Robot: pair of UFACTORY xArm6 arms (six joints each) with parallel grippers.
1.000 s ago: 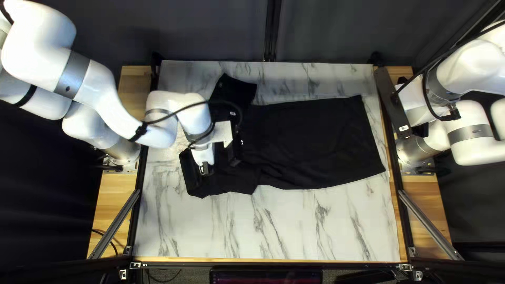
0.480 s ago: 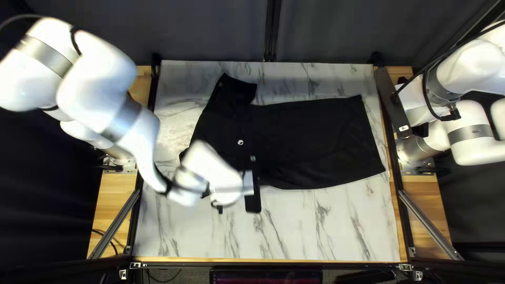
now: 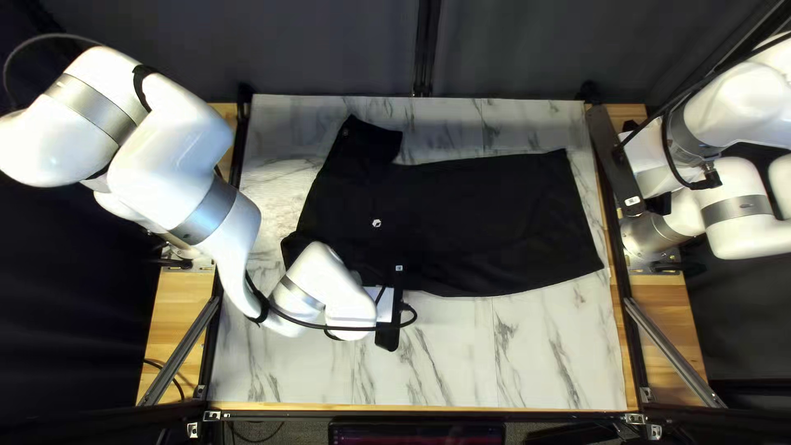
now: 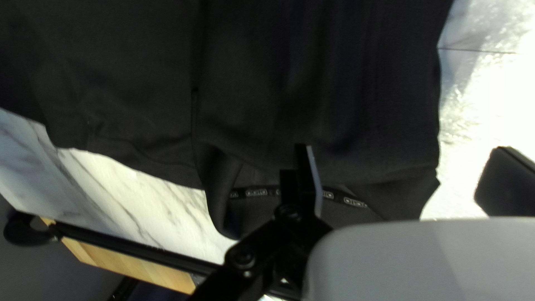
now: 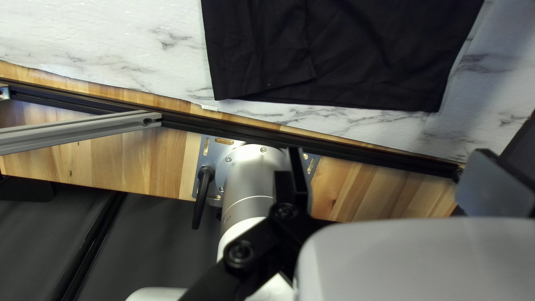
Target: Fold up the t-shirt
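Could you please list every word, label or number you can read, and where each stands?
None reads surely enough to quote.
Band on the t-shirt: repeated pale lettering, too small.
White mark on the t-shirt: too small.
Left mount: pale label, too small.
Right mount: pale tag, too small.

Left gripper [image 3: 390,330] — swung toward the table's near edge [image 3: 420,406].

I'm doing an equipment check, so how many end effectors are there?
2. The left end effector, open, is at the near edge of the black t-shirt; the right end effector, also open, is by the right edge of the table.
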